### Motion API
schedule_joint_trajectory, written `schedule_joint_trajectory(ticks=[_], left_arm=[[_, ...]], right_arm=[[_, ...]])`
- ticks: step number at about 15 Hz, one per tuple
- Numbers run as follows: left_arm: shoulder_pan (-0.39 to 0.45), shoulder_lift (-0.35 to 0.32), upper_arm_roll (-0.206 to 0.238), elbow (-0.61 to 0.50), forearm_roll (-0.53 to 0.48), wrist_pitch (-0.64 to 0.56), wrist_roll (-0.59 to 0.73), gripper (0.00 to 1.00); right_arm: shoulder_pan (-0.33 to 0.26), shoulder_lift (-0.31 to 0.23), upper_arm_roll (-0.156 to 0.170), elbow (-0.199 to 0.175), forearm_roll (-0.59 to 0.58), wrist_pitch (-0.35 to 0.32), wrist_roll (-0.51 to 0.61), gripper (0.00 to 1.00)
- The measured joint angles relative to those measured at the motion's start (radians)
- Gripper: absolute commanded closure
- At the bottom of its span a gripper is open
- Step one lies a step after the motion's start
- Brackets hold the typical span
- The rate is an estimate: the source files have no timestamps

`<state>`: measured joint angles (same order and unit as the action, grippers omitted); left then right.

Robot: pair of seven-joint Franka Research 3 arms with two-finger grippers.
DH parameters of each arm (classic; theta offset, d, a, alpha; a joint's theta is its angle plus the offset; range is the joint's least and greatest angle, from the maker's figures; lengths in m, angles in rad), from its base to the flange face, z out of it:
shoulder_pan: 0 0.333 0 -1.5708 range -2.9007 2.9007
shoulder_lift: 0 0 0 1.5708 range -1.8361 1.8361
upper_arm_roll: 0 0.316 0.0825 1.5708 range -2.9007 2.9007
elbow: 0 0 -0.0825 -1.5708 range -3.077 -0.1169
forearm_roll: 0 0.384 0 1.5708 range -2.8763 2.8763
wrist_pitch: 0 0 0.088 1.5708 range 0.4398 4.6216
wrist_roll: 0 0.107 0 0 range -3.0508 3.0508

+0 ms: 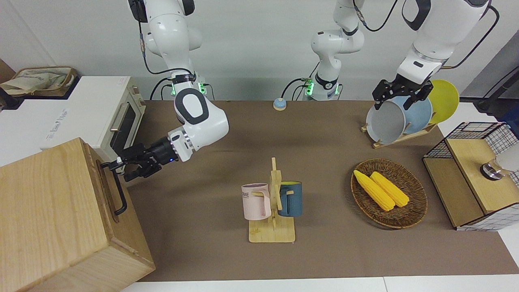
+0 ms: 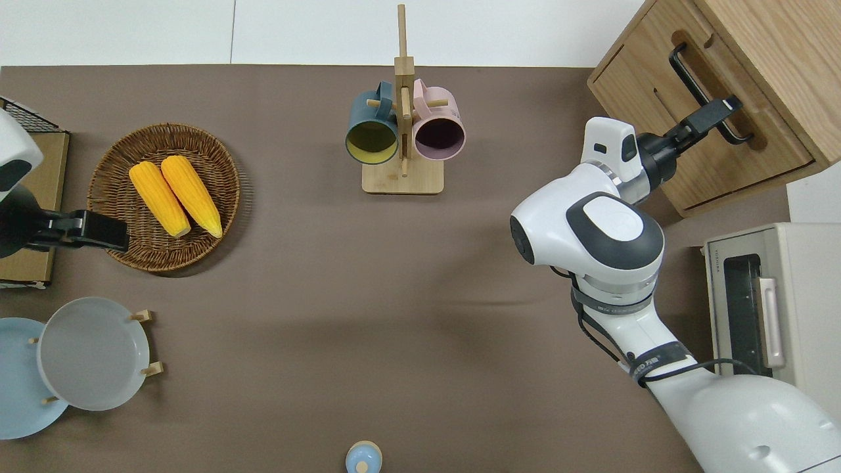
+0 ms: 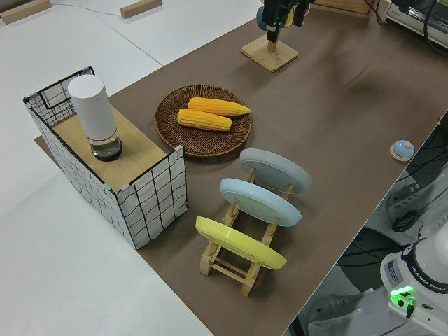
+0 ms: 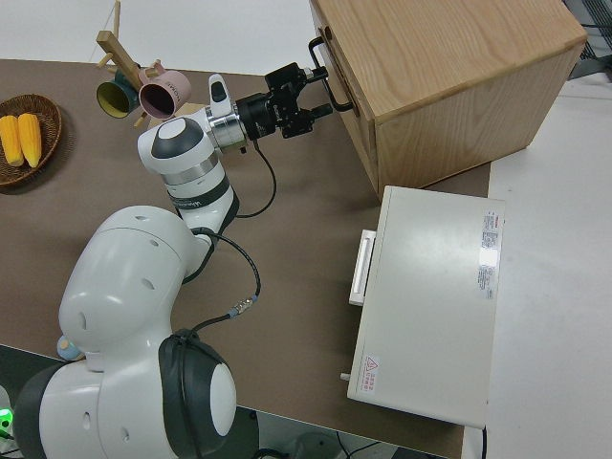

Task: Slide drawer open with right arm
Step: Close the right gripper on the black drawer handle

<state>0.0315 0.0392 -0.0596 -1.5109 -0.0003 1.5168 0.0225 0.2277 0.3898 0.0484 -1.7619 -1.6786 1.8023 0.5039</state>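
Light-wood cabinet (image 1: 61, 215) sits nearest the front camera, at the right arm's end of the table, just beside a white toaster oven (image 1: 93, 117) that lies nearer to the robots. Its drawer (image 2: 703, 131) faces the table centre and appears closed or very nearly so. A black bar handle (image 2: 706, 92) stands proud of the drawer front across a shallow recess.

Right gripper (image 2: 716, 112) is at the handle's end nearer the robots, its fingers set either side of the bar. They are not clamped onto it but merely straddling it. Left arm is parked; the left gripper (image 1: 401, 94) is open.

Handling assessment: the drawer is rigid wood and looks light if empty, though its contents are not visible. The metal bar is stiff and smooth, so a pinch may slip along it; hooking the fingers round the bar and pulling straight out, square to the drawer front, is judged safer. The hold sits off-centre, so a wide drawer may rack and bind.

Count:
- one cabinet, one drawer, one handle
- one toaster oven
- two mugs on one wooden mug rack (image 1: 272, 231)
- two corn cobs in one wicker basket (image 1: 409, 221)
- three plates on one plate rack (image 3: 224, 262)
- one mesh shelf (image 1: 470, 194) carrying one white cylinder (image 3: 94, 115)
- one small blue bell (image 1: 279, 104)
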Motion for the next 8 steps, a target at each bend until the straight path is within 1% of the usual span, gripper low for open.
schedule_joint_trajectory(ticks=[2,3,5,6,7,8], left_arm=[[0.0,0.0,0.0,0.0,0.0,0.0,0.0,0.01],[0.0,0.0,0.0,0.0,0.0,0.0,0.0,0.01],[0.0,0.0,0.0,0.0,0.0,0.0,0.0,0.01],[0.0,0.0,0.0,0.0,0.0,0.0,0.0,0.01],[0.0,0.0,0.0,0.0,0.0,0.0,0.0,0.01],[0.0,0.0,0.0,0.0,0.0,0.0,0.0,0.01]], right_arm=[[0.001,0.004,-0.001,0.0,-0.022,0.012,0.023,0.021],[0.001,0.008,-0.003,0.0,-0.03,0.031,0.036,0.023],[0.002,0.013,-0.022,0.001,-0.053,0.071,0.056,0.04],[0.002,0.015,-0.028,0.001,-0.061,0.078,0.057,0.111],[0.002,0.016,-0.034,0.001,-0.069,0.082,0.058,0.24],[0.002,0.017,-0.038,0.002,-0.074,0.084,0.059,0.411]])
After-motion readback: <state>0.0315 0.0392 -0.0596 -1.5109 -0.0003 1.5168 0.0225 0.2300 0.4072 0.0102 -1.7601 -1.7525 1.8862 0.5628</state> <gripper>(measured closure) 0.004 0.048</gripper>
